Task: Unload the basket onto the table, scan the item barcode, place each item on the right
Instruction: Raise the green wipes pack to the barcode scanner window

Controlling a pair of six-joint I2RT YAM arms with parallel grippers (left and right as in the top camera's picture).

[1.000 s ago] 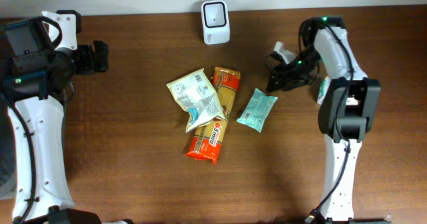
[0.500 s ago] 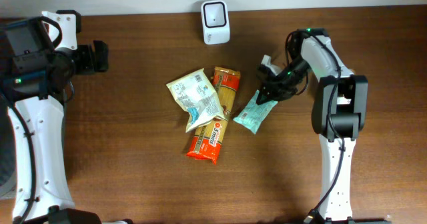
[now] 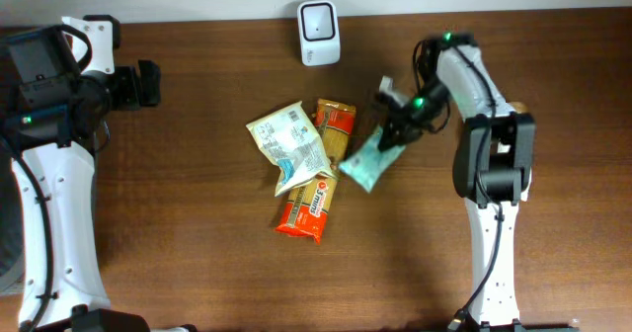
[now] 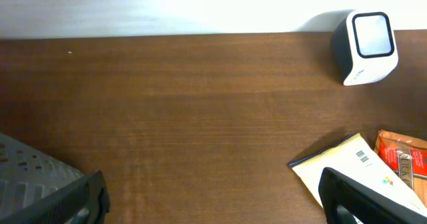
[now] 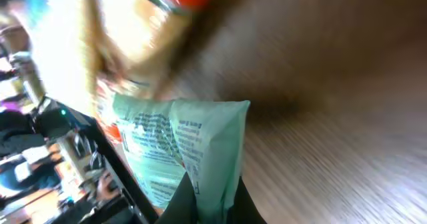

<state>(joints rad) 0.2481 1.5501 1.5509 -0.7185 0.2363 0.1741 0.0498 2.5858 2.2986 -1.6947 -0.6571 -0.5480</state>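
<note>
I'm gripping an edge of the teal packet (image 3: 363,164) in the shut right pincer (image 3: 398,132), packet trailing just beyond its tips (left pincer (image 4: 213,201) gaping, idle). Next, I'm judging, it needs lifting toward the scanner (image 3: 319,33), barcode facing.

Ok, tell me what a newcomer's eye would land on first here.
The right gripper draws the eye first. Right of centre, it is shut on one end of a mint-green packet. Just left of that, in the middle of the table, a cream pouch lies across an orange-red pasta pack. A white scanner sits at the far edge.
</note>
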